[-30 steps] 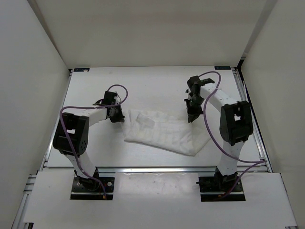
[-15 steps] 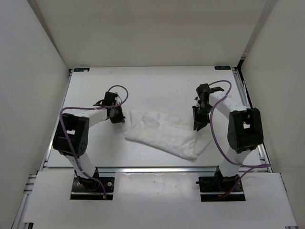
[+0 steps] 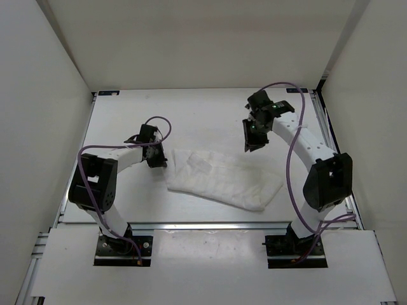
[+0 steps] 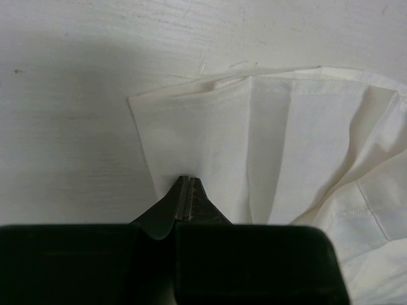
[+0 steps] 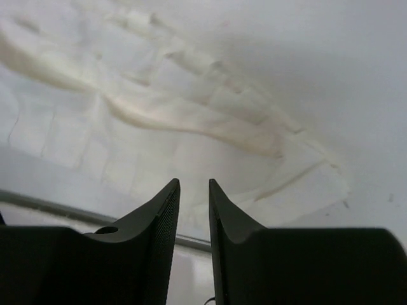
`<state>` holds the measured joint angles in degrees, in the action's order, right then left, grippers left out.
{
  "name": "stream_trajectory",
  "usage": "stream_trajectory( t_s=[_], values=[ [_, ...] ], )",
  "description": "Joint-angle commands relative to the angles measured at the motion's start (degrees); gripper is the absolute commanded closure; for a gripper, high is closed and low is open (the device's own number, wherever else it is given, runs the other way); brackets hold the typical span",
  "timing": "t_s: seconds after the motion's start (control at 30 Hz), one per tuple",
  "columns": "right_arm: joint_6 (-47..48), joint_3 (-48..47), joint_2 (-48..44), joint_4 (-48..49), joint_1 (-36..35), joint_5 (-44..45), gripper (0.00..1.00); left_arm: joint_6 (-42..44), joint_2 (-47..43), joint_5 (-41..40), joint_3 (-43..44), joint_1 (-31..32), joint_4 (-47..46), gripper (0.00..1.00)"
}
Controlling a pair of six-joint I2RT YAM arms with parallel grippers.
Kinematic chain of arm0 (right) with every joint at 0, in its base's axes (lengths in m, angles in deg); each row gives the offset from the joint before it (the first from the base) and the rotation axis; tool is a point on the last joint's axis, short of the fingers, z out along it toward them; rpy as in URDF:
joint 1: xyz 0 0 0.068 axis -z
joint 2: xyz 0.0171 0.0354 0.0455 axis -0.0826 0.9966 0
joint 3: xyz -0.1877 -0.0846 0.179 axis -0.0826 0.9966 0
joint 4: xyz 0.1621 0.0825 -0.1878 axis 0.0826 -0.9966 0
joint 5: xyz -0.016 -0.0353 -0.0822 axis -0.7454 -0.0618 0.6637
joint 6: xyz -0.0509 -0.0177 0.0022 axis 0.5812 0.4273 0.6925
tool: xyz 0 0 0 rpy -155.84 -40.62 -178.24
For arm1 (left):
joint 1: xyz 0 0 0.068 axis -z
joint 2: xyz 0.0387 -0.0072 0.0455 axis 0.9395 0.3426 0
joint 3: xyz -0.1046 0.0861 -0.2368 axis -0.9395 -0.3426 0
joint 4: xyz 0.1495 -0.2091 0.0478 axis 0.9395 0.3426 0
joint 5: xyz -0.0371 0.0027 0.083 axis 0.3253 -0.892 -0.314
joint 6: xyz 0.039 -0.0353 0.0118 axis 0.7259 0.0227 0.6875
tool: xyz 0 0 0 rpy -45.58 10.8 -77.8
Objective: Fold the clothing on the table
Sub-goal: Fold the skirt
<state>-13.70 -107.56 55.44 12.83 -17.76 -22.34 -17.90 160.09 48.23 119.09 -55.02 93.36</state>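
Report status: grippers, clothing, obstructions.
Left gripper shut at the clothing's left edge. Right gripper open, empty, above it. Clothing lies creased on the table. No obstruction seen.

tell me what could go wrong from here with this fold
1. The left gripper is shut on the left edge of the clothing; lifting away without opening could drag the fold apart.
2. The right gripper is open and empty, clear of the wrinkled layers; its next pinch may catch only the top one.
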Motion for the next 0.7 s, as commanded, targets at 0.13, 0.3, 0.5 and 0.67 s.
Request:
stream_trajectory(
  t_s=[0.13,0.3,0.5,0.67],
  values=[
    [-1.8,8.2,-0.6,-4.1,-7.0,-10.2,0.71,-1.6,-9.0,7.1,4.3,-3.5,3.8,0.93],
    [-2.7,18.4,-3.3,-1.4,-3.8,-15.8,0.71,-10.5,-12.7,24.3,0.5,-8.5,-4.8,0.90],
    [-3.9,25.2,-6.8,0.8,2.5,-20.2,0.73,-9.8,-11.3,26.3,1.0,2.5,-6.2,0.96],
    [-4.4,28.6,-8.9,2.6,5.6,-21.6,0.73,-10.6,-7.7,21.3,0.7,11.6,-8.5,0.97]
  ],
)
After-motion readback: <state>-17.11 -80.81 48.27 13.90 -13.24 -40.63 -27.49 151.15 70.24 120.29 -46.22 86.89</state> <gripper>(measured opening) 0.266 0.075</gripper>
